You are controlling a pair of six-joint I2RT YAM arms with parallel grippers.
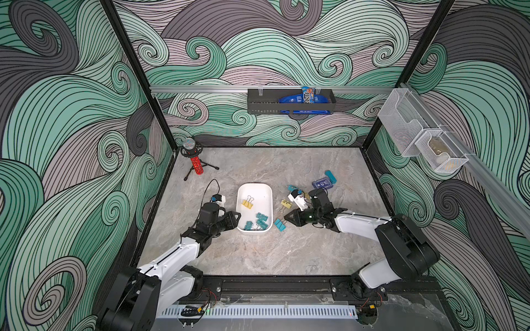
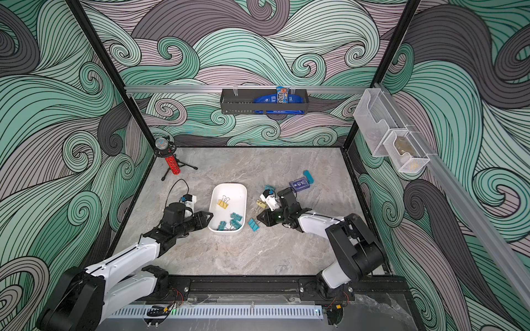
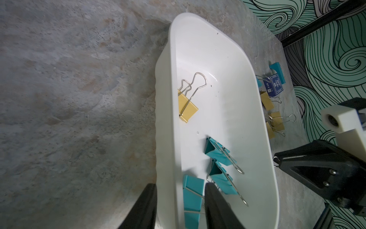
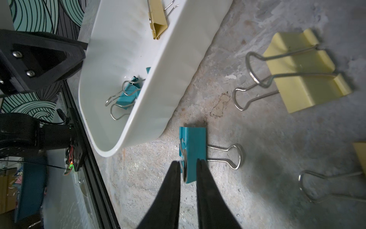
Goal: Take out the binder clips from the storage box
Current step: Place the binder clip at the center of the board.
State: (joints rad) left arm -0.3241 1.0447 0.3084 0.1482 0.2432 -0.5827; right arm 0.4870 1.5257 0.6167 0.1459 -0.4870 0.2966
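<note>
The white storage box (image 1: 256,186) (image 2: 230,187) lies mid-table and holds one yellow binder clip (image 1: 246,203) (image 3: 188,109) and several teal ones (image 1: 258,222) (image 3: 217,152). My left gripper (image 1: 236,219) (image 3: 181,186) straddles the box's near-left wall (image 3: 168,178), one finger outside and one inside, part open beside a teal clip. My right gripper (image 1: 286,219) (image 4: 188,164) is just right of the box. Its fingers stand slightly apart around the end of a teal clip (image 1: 279,224) (image 4: 193,146) that lies on the table.
Yellow clips (image 1: 286,204) (image 4: 303,71) and a teal one (image 1: 292,188) lie on the table right of the box. Behind them are a dark blue card box (image 1: 321,183) and a teal block (image 1: 330,176). A red tripod gadget (image 1: 195,163) stands back left.
</note>
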